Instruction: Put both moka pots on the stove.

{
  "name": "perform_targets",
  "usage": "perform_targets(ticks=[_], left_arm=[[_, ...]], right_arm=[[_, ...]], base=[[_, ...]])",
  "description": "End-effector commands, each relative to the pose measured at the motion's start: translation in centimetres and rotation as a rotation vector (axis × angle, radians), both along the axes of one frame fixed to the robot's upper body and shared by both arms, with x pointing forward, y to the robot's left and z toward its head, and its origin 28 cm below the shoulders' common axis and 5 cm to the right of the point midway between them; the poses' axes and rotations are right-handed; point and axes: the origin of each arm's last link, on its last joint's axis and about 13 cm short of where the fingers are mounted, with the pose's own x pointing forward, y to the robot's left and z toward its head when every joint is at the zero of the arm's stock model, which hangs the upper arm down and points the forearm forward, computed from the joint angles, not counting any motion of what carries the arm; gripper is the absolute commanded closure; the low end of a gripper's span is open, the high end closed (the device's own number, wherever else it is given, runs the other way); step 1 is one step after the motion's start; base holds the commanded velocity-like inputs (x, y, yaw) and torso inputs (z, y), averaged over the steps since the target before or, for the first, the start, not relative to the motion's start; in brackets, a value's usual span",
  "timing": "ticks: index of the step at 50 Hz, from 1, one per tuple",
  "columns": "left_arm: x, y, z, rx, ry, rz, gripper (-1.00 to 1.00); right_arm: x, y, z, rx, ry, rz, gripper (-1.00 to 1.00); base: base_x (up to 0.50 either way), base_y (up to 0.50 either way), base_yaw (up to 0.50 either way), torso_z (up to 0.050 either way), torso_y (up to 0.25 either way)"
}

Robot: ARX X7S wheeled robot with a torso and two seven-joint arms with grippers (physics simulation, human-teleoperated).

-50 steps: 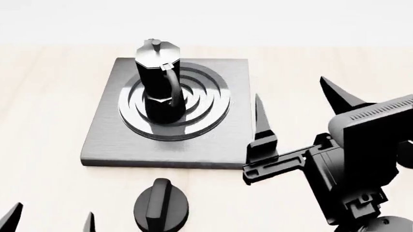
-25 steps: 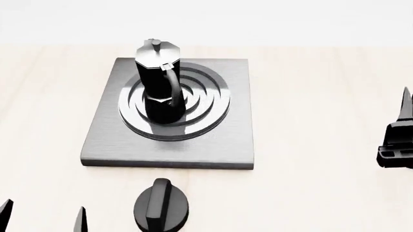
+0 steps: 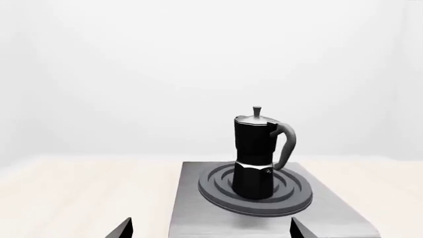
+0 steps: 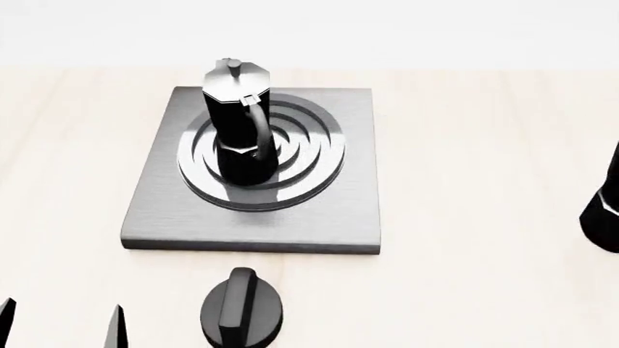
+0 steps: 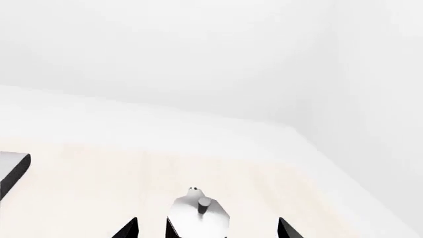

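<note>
One moka pot (image 4: 238, 123) upright on stove (image 4: 320, 210), on the ring burner, handle toward camera. Second moka pot (image 5: 197, 214) on pale table (image 4: 464, 275), well right of stove, between right gripper (image 5: 206, 228) fingertips, jaws spread wide, not touching. Left gripper (image 4: 63, 325) low near black knob (image 4: 242, 312), jaws apart, empty.

- Right gripper (image 4: 607, 210) gone from beside the stove (image 4: 320, 217) to beyond the head view's right edge, out of sight.
- Left gripper (image 4: 63, 326) shifted slightly, its fingertips (image 4: 117, 330) slightly higher and further left at the bottom-left corner.
</note>
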Motion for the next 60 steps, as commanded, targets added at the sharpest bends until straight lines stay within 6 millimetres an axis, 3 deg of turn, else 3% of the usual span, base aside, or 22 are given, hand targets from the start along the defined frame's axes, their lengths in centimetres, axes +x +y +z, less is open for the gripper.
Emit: perform_targets(ticks=[1, 15, 27, 47, 60], left_arm=[[0.0, -0.2, -0.1, -0.012, 0.006, -0.021, -1.0], [0.0, -0.2, -0.4, 0.025, 0.033, -0.017, -1.0], [-0.1, -0.3, -0.5, 0.028, 0.064, -0.043, -1.0], [-0.2, -0.3, -0.5, 0.047, 0.065, -0.031, -1.0], [-0.1, -0.4, -0.6, 0.051, 0.067, -0.038, -1.0]], right_arm=[[0.2, -1.1, 0.0, 0.001, 0.048, -0.04, -1.0], [1.5, -2.9, 0.2, -0.006, 0.16, -0.069, -1.0], [1.1, -2.8, -0.1, -0.009, 0.227, -0.061, -1.0], [2.8, -3.5, -1.5, 0.035, 0.247, -0.053, -1.0], [4.9, -3.5, -2.2, 0.053, 0.266, -0.016, -1.0]], base=[[0.0, 0.0, 0.0, 0.0, 0.0], [0.0, 0.0, 0.0, 0.0, 0.0], [0.0, 0.0, 0.0, 0.0, 0.0], [0.0, 0.0, 0.0, 0.0, 0.0], [0.0, 0.0, 0.0, 0.0, 0.0]])
